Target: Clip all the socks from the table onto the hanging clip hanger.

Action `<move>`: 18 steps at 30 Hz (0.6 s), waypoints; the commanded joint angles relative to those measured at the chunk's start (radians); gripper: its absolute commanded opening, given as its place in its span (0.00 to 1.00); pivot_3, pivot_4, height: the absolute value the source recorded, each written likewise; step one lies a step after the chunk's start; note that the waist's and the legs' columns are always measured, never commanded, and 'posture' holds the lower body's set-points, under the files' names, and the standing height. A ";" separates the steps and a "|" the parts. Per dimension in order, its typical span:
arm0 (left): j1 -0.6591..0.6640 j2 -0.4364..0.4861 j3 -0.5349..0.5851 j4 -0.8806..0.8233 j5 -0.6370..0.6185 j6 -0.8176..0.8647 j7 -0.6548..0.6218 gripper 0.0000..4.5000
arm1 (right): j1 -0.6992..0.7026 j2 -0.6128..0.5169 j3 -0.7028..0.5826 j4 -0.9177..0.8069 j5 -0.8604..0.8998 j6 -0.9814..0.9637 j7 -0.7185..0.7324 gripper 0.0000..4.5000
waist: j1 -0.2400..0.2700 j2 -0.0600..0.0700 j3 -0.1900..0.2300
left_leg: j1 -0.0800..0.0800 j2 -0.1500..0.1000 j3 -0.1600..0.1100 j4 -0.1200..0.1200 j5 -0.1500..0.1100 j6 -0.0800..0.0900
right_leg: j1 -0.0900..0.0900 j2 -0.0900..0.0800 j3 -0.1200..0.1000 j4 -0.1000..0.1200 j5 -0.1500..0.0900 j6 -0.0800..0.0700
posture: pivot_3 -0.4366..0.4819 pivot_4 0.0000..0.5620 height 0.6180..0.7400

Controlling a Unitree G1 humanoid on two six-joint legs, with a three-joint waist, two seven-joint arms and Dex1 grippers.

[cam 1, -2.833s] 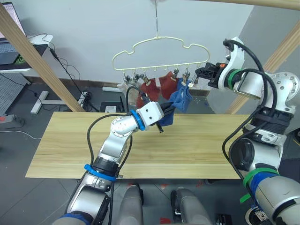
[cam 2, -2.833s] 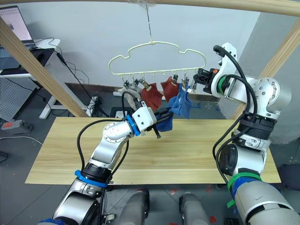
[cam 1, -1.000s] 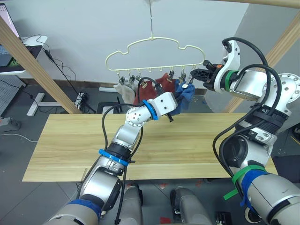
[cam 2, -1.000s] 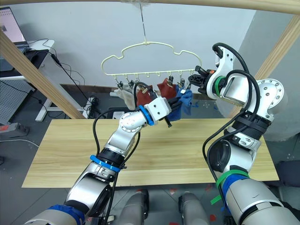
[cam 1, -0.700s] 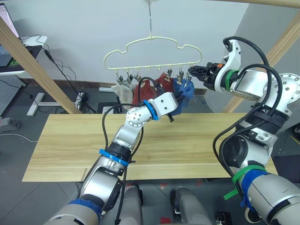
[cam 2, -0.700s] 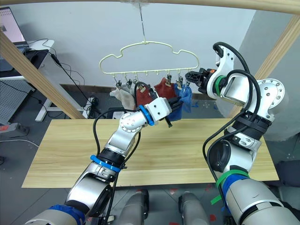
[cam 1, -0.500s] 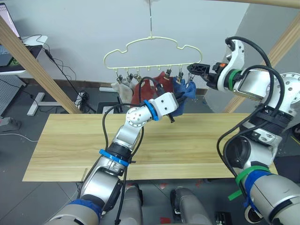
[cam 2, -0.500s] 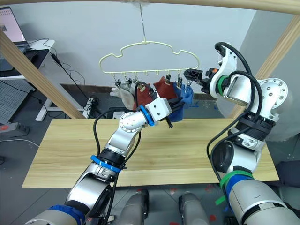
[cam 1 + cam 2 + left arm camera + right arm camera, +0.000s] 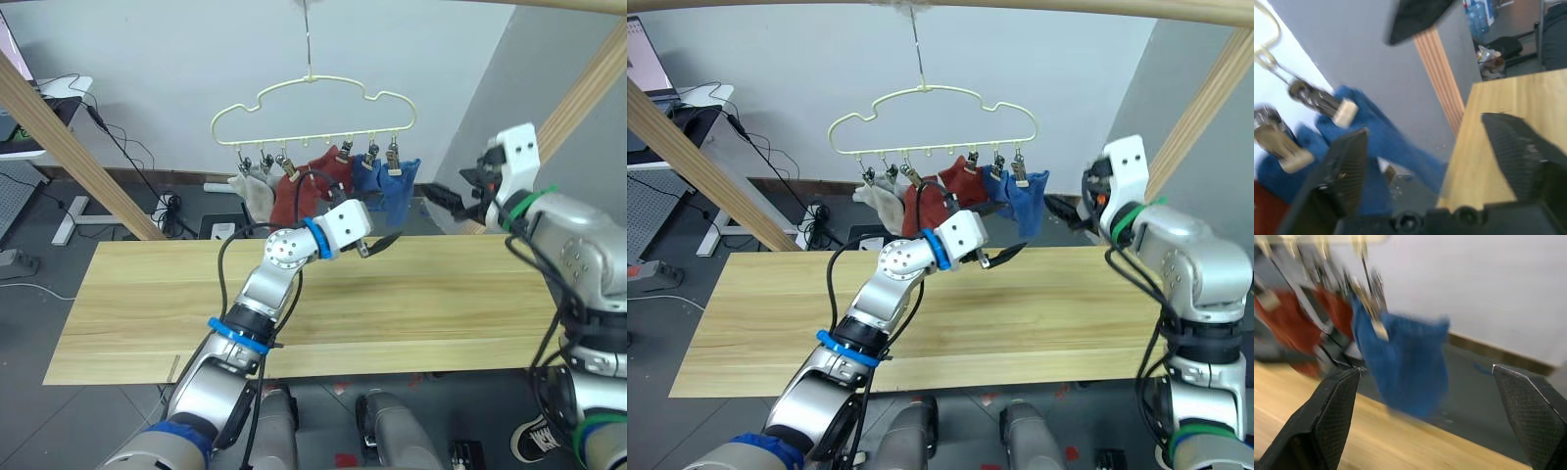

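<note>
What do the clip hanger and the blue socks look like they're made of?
The clip hanger looks like thin wire with a smooth cream-yellow coating, its clips shiny metal. The blue socks look like soft matte knit fabric, drooping limply from the clips.

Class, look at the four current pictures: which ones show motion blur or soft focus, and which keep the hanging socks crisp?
Right wrist view: the blue sock and the clips are smeared, as by motion. Left wrist view: the clips and blue fabric look soft, the open left gripper sharper. Left and right eye views: the clip hanger and the socks are crisp, evenly lit, without glare.
</note>
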 commanded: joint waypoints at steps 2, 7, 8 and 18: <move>0.115 0.096 0.104 -0.183 -0.118 0.202 -0.038 0.99 | 0.124 -0.041 0.051 -0.079 -0.082 -0.192 0.041 1.00 | -0.005 0.000 0.000 | 0.001 0.001 0.000 0.000 0.000 0.000 | 0.000 0.000 0.000 0.001 0.000 0.000 | 0.47 0.41 1.00; 0.298 0.234 0.235 -0.310 -0.172 0.408 0.004 0.99 | 0.278 -0.041 0.081 -0.059 -0.143 -0.332 0.056 1.00 | -0.004 0.000 0.000 | 0.002 0.001 -0.001 0.000 0.000 0.000 | 0.001 0.000 0.000 0.001 0.000 0.001 | 0.50 0.41 1.00; 0.330 0.251 0.264 -0.327 -0.174 0.429 0.026 0.99 | 0.298 -0.034 0.078 -0.052 -0.149 -0.346 0.050 1.00 | -0.002 0.000 0.000 | 0.002 0.001 -0.001 0.001 0.000 0.000 | 0.001 0.000 0.000 0.001 -0.001 0.001 | 0.51 0.41 1.00; 0.685 0.364 0.488 -0.472 -0.167 0.530 0.161 0.99 | 0.479 0.000 0.060 0.012 -0.193 -0.470 0.043 1.00 | 0.011 0.000 0.000 | 0.002 0.001 -0.002 0.004 0.000 0.000 | 0.003 -0.001 0.000 0.001 -0.003 0.005 | 0.56 0.39 1.00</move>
